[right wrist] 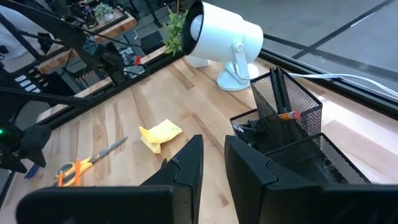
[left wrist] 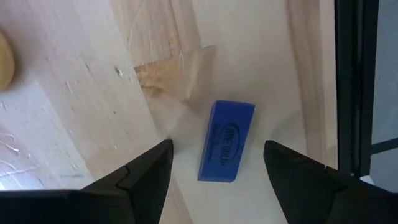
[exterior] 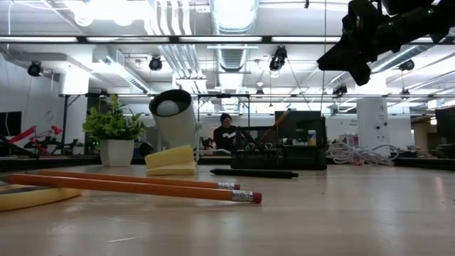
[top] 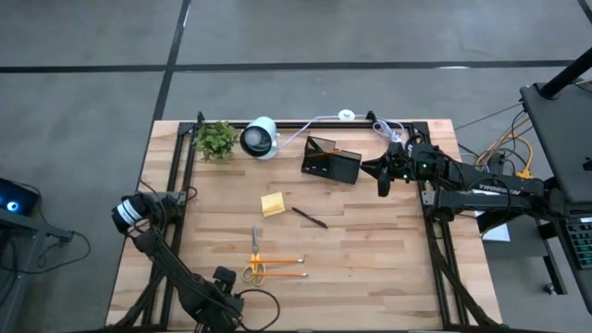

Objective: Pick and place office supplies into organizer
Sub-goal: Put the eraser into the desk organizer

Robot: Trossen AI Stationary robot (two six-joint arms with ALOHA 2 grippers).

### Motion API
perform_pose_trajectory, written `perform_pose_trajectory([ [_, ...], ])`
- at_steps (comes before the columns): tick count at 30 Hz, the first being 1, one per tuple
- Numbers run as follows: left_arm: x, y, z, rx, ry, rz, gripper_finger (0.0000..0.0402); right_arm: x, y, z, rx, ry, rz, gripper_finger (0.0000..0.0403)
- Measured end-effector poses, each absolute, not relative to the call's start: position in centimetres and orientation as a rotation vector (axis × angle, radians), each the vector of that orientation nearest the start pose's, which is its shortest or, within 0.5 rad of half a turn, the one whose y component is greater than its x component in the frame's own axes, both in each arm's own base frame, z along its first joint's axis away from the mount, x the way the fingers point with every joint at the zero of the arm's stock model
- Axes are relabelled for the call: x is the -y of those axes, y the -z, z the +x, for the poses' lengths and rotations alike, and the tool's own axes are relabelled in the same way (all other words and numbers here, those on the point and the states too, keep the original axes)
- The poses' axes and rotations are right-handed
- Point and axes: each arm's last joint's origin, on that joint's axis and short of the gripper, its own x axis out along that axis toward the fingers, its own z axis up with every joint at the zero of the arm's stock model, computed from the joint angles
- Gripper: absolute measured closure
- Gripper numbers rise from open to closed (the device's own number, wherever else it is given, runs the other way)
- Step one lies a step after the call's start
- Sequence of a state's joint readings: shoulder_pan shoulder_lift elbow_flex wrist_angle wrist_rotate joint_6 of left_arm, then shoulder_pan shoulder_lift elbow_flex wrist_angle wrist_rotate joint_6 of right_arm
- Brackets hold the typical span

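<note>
The black mesh organizer (top: pixel 331 164) stands near the table's far edge, with pens and a pencil upright in its taller section (right wrist: pixel 283 102). My right gripper (top: pixel 382 178) hangs above the table just right of it, empty, its fingers a narrow gap apart (right wrist: pixel 213 158). A yellow sticky-note pad (top: pixel 272 204), a black pen (top: pixel 310 218), yellow-handled scissors (top: pixel 255 254) and two orange pencils (top: pixel 277 268) lie flat mid-table. My left gripper (top: pixel 222 289) is open at the near edge. Its fingers stand on either side of a small blue piece (left wrist: pixel 226 149) that lies flat on the table.
A white round lamp (top: pixel 260 138) and a green potted plant (top: pixel 215 139) stand left of the organizer at the far edge. A white cable (top: pixel 324 117) runs along the black far rail. Bare wood lies right of the pen and pencils. A person sits in the room behind (exterior: pixel 226 133).
</note>
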State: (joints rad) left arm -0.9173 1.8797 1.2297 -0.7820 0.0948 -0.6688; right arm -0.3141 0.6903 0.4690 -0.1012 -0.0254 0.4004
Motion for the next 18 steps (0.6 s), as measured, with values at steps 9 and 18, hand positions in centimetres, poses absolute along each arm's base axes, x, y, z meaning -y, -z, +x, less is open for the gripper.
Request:
perform_pose_trajectory([
  [9,27.66,-15.81,20.92,-1.49,0.319,0.069,0.0169,4.89,-24.58,15.27,-0.257,0.347,0.449,0.0346],
  [18,27.5,-15.61,20.88,-1.486,0.304,0.078,0.0217,4.89,-24.59,15.28,-0.256,0.347,0.448,0.0346],
])
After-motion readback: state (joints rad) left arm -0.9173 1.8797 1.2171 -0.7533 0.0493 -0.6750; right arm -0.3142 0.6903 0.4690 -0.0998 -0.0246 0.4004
